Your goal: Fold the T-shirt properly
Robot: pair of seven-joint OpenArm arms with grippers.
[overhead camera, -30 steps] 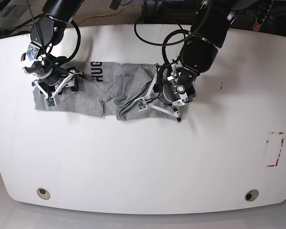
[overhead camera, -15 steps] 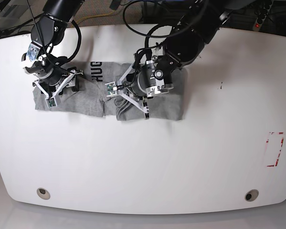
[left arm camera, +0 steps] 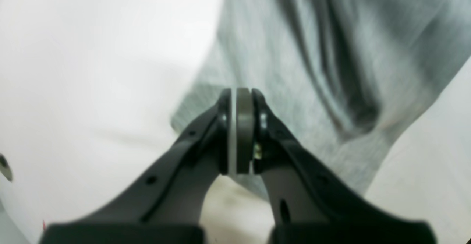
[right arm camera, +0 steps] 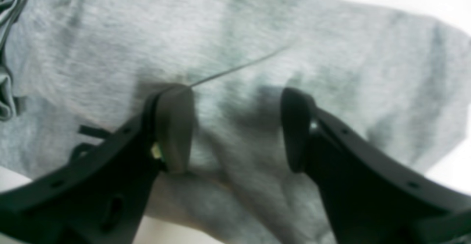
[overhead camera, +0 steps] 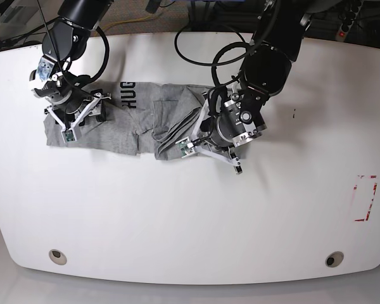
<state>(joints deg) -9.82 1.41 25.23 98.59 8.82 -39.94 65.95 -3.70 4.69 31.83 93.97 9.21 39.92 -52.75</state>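
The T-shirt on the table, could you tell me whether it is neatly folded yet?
Not yet: the T-shirt lies in a long wrinkled strip, bunched near the middle, with the left gripper shut above it.

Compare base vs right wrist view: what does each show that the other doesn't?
Base only: the whole white table, both arms, dark lettering on the T-shirt, red tape marks near the table's edge, and the left gripper at the shirt's other end. Right wrist only: the right gripper close up, fingers apart and held above the cloth. Both: the right gripper over grey shirt fabric.
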